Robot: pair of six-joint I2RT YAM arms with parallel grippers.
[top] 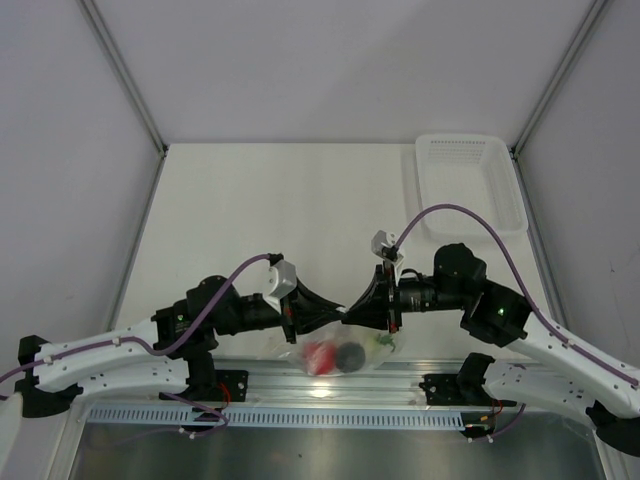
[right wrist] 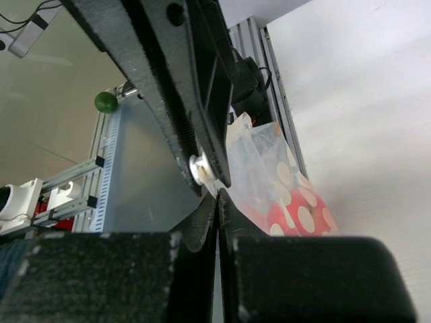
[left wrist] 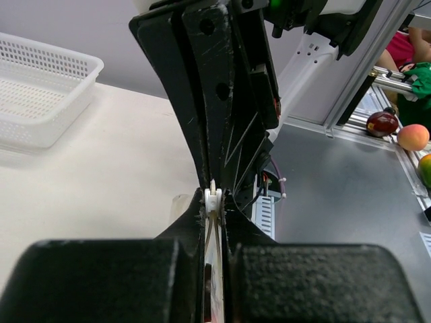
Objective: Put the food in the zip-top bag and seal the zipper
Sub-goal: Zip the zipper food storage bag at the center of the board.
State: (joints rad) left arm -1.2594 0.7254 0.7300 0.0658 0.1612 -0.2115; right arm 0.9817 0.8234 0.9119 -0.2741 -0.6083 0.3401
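— Zip-top bag (top: 345, 342): what do we have hold of it with?
— Our left gripper (top: 336, 313) is pressed closed. In its wrist view a thin pale strip of film shows between the fingers (left wrist: 121, 282), so we are pinching the bag's edge there.
— And the other side?
— Our right gripper (top: 352, 306) is clamped tight too, tip to tip with the left. The film begins right at its tips, but we cannot tell whether any of it is caught.
— Where does the bag sit?
— Below the two tips, at the near edge of the table (top: 250, 200), just beside the metal rail (top: 300, 385). Through the plastic we see the tomato (top: 320, 355), the dark ball (top: 350, 355) touching it, and the radish (top: 381, 343) on the right.
— Farther out?
— The white basket (top: 470, 185) stands well apart, in the far right corner.
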